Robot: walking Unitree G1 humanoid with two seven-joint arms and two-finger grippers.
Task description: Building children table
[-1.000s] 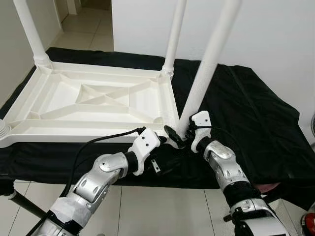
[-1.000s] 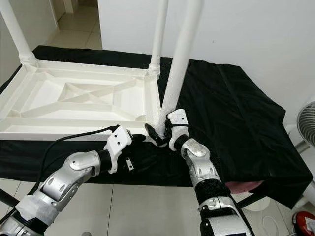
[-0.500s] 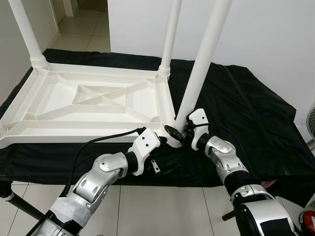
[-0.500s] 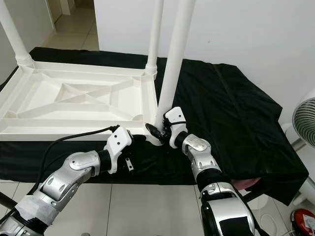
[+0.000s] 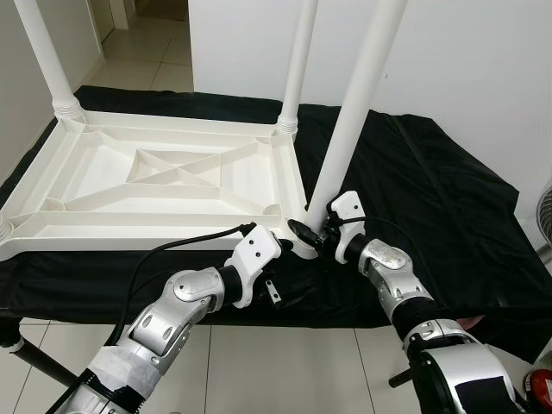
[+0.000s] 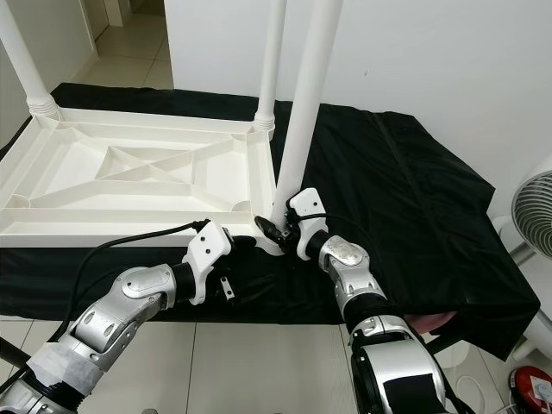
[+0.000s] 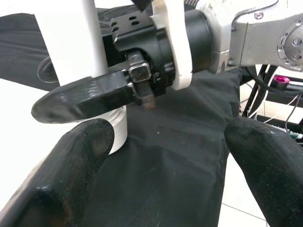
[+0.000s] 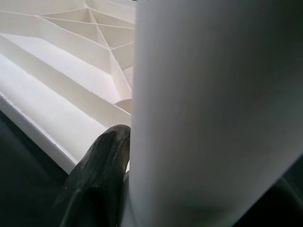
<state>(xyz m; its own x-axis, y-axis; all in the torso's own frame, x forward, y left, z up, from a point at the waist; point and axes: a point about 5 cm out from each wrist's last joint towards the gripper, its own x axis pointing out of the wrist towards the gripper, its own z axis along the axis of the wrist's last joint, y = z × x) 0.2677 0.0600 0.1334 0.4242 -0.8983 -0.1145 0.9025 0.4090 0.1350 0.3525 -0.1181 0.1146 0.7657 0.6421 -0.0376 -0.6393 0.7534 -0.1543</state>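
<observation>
Table leg (image 5: 349, 121) more upright than a second ago (right tool (image 5: 312, 235) round its base).

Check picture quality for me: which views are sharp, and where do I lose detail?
Left eye view: sharp, evenly lit; the white plastic tabletop ribs read clearly. Left wrist view: own black fingers blurred in the foreground. Right wrist view: the white cylindrical table leg sits too close, soft and featureless.

black cloth-covered table (image 5: 431, 198); upside-down white children's table (image 5: 164, 177) lies on its left half, legs up
</observation>
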